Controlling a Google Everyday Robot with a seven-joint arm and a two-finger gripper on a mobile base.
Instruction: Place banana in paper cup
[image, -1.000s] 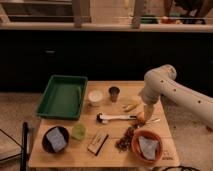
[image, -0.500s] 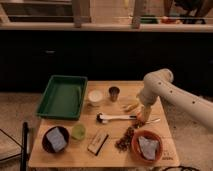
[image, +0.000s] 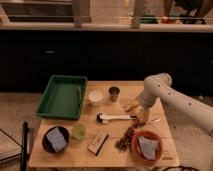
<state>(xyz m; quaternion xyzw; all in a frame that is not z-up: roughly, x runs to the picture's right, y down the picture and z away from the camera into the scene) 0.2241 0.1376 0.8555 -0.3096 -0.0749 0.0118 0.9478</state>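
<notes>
The banana (image: 131, 106) is small and pale yellow. It lies on the wooden table (image: 85, 156) right of centre. The paper cup (image: 95, 97) is short and white and stands upright beside the green tray, well left of the banana. My gripper (image: 141, 116) hangs from the white arm (image: 159, 89) that reaches in from the right. It is low over the table, just right of and in front of the banana. The arm's end hides part of the table by the banana.
A small dark metallic cup (image: 114, 93) stands between the paper cup and the banana. A green tray (image: 62, 96) is at the back left. A white-handled utensil (image: 117, 117), a light green cup (image: 78, 131), a dark bowl (image: 56, 140), a snack bar (image: 98, 143) and an orange bowl (image: 147, 146) lie nearer the front.
The arm has moved down, bringing my gripper closer to the banana. The objects on the table have not moved.
</notes>
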